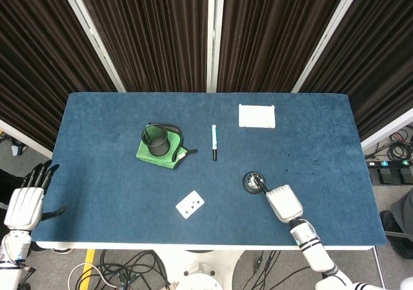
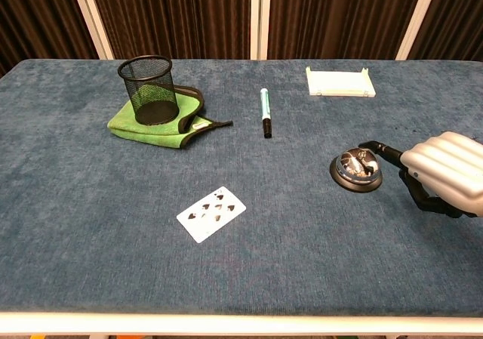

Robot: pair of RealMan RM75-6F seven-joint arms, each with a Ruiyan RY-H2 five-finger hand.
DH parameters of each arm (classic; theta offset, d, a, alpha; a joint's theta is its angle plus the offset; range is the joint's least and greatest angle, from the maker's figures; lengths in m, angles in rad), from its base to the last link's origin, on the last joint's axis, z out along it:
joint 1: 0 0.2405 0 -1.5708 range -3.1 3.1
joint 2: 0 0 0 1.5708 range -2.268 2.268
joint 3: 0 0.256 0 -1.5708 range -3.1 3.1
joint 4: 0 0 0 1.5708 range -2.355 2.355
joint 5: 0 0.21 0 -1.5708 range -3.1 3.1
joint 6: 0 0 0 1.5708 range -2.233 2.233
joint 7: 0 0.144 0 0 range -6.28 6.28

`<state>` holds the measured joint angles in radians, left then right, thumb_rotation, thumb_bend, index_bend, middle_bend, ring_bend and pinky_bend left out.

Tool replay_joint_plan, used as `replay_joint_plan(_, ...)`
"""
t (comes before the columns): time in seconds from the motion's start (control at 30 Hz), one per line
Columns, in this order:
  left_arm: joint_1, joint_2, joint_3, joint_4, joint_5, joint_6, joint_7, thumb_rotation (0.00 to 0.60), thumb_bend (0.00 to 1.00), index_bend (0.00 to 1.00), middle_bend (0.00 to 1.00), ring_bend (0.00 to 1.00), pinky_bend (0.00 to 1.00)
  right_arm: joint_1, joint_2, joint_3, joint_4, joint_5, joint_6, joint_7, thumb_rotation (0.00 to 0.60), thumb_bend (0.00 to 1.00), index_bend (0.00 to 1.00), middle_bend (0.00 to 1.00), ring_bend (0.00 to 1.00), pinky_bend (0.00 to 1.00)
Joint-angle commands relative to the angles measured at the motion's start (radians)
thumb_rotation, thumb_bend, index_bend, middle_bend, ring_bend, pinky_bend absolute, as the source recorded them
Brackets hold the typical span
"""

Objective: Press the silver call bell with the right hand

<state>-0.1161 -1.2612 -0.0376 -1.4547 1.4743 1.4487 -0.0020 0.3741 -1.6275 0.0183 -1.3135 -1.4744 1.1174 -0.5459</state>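
The silver call bell [image 1: 250,181] [image 2: 353,170] stands on its black base on the blue table, right of centre about midway between the front and back edges. My right hand [image 1: 284,203] [image 2: 444,170] lies just right of it, one dark finger stretched out over the bell's dome while the others curl under the palm. Whether the fingertip touches the dome I cannot tell. It holds nothing. My left hand [image 1: 26,203] hangs off the table's left front corner with fingers spread and empty; only the head view shows it.
A black mesh cup [image 1: 157,139] [image 2: 155,90] sits on a green cloth [image 1: 147,153] [image 2: 132,126] left of centre. A pen [image 1: 214,141] [image 2: 265,112], a white tray [image 1: 257,115] [image 2: 339,82] and a playing card [image 1: 190,204] [image 2: 211,213] lie on the table.
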Motion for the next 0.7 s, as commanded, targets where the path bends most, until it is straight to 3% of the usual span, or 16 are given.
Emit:
replay_joint_plan(0.03, 0.000, -0.001, 0.001, 0.002, 0.000, -0.001, -0.001, 0.600, 0.03, 0.09, 0.01, 0.00, 0.16, 0.003, -0.005, -0.004, 0.010, 0.013, -0.016, -0.005, 0.600, 1.00, 0.00, 0.90, 0.86, 0.75)
replay_joint_plan(0.47, 0.005, 0.001, 0.003, 0.000, 0.010, 0.010, -0.003, 0.600, 0.03, 0.09, 0.01, 0.00, 0.16, 0.002, 0.018, -0.008, -0.022, -0.020, 0.041, 0.022, 0.600, 1.00, 0.00, 0.90, 0.86, 0.75)
replay_joint_plan(0.7, 0.001, -0.003, 0.001, 0.000, 0.006, 0.002, 0.005, 0.600, 0.03, 0.09, 0.01, 0.00, 0.16, 0.006, 0.004, -0.018, 0.006, 0.017, -0.007, 0.006, 0.600, 1.00, 0.00, 0.90, 0.86, 0.75)
